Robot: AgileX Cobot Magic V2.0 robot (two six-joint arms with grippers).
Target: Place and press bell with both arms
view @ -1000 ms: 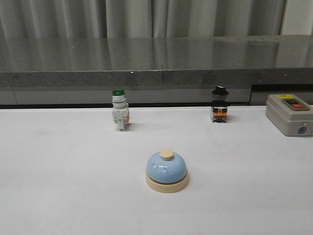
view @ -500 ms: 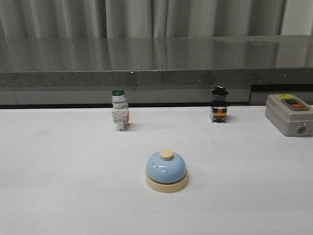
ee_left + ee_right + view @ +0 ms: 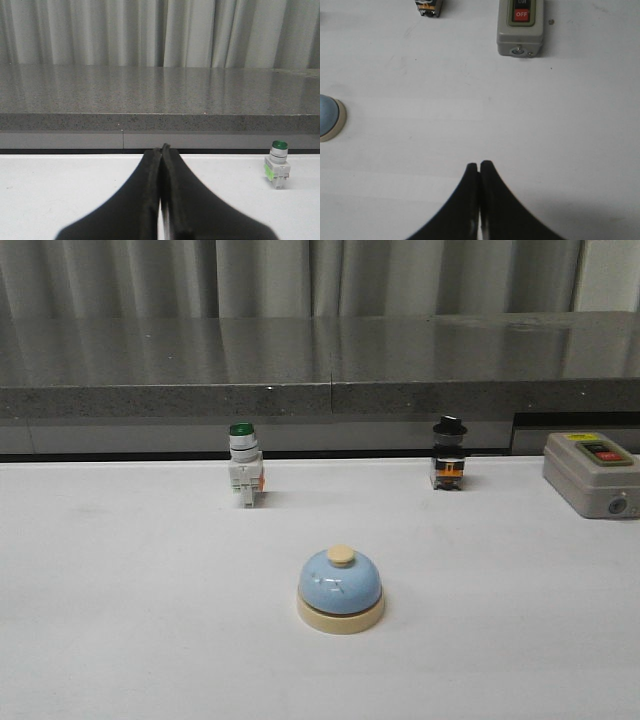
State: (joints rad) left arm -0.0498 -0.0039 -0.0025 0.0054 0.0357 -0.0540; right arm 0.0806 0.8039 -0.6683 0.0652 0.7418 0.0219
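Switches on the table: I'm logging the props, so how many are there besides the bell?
3, all behind the bell: green-capped switch at back left, black-knobbed switch at back right, grey on/off box at far right. None looks hidden.

A small white switch with a green cap stands upright on the white surface, near its far edge and toward the left. It has a bit of orange on its side. A small switch with a black knob stands upright near the same far edge, more to the right, well apart from the first one. A gray box sits at the far right, close to the edge of the front view. It has a red button marked OFF on top. Behind the surface runs a long gray speckled ledge, and gray curtains hang behind it.
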